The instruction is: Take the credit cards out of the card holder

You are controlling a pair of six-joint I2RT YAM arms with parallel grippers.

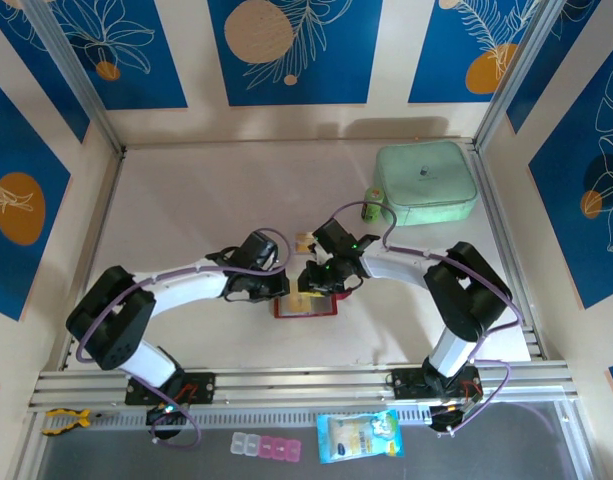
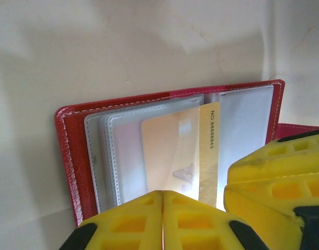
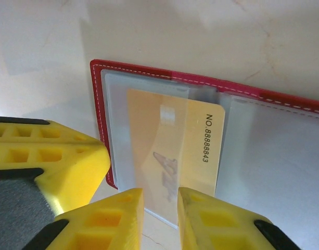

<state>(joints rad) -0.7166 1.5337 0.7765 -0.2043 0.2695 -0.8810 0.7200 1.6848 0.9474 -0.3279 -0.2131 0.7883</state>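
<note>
Yellow fingers of my left gripper [image 2: 163, 221] are pressed together with no gap, at the near edge of the clear sleeves [image 2: 115, 156]; I cannot tell whether a sleeve is pinched between them. To their right lies the card holder [image 2: 68, 151], red and stitched, spread open on the pale table [image 1: 186, 200] between my two arms, with several sleeves overlapping inside it. An orange-yellow credit card [image 2: 172, 148] sits in one sleeve, and its right strip, printed with a number, sticks out bare. Right again, my right gripper [image 3: 160, 211] has its jaws a little apart, one finger on either side of the near edge of that card's sleeve, clamping nothing that I can see. In the top view a second small orange card [image 1: 306, 242] lies on the table just beyond the holder, apart from it. Far right, toward the rear, stands a mint-green case [image 1: 426, 182].
</note>
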